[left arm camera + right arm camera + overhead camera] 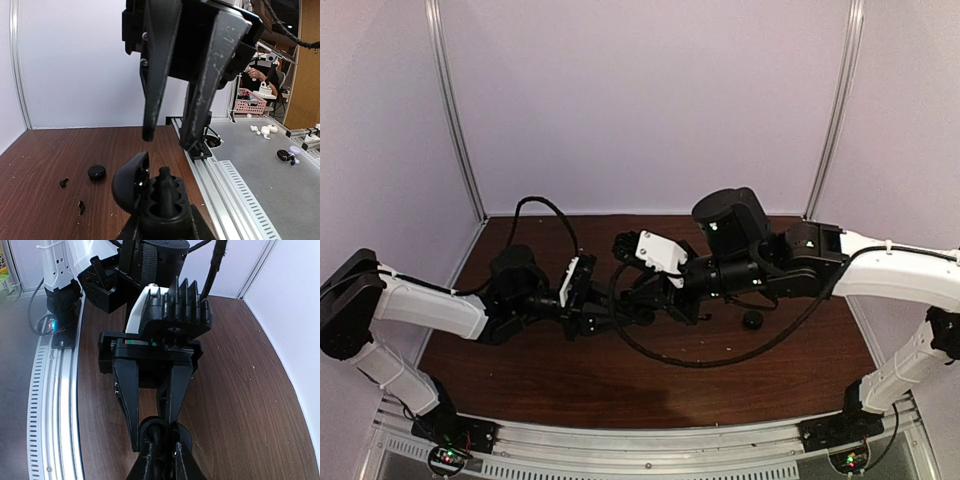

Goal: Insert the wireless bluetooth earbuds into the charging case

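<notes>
My left gripper (165, 229) is shut on the charging case (150, 211), held with its lid (127, 180) swung open to the left. One black ridge (166, 187) stands upright between the wells of the case. My right gripper (170, 140) hangs just above it, its fingers (150, 100) apart with nothing between them and clear of the ridge. In the right wrist view the right gripper (165, 465) points at the case (148, 426), which sits between the left gripper's fingers (127, 395). A small black round disc (96, 172) lies on the table (752, 320).
Two tiny black earbuds (63, 182) (81, 206) lie on the brown table near the round disc. An aluminium rail (220, 175) runs along the table edge. A black cable (700, 360) loops over the table below the right arm. Pale walls enclose the back and sides.
</notes>
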Action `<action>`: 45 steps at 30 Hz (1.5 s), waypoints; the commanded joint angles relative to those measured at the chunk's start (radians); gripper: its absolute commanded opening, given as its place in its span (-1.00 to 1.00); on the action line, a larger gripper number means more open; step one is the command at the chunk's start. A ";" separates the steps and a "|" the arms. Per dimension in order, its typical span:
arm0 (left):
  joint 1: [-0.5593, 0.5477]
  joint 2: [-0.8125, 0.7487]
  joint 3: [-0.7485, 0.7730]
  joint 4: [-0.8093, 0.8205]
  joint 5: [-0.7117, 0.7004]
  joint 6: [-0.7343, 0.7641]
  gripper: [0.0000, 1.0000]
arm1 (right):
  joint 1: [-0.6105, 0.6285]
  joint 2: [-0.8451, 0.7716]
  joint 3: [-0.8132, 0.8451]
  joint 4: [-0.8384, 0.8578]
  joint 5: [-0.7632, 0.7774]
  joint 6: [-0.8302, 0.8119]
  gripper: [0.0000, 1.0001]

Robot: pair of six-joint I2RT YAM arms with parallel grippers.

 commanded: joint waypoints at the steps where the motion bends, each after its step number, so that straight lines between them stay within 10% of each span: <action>1: -0.005 -0.018 0.035 0.023 -0.014 0.021 -1.00 | 0.001 0.005 0.038 -0.050 0.001 -0.010 -0.68; 23: -0.005 -0.018 0.032 0.021 -0.019 0.028 -1.00 | 0.001 0.078 0.037 -0.069 0.010 -0.001 -0.88; 31: -0.001 -0.018 0.014 0.064 -0.028 0.002 -1.00 | -0.004 0.002 0.007 0.001 -0.028 0.013 -0.55; 45: 0.008 -0.030 0.001 0.121 -0.013 -0.031 -1.00 | -0.074 -0.122 -0.111 0.084 -0.128 0.075 -0.57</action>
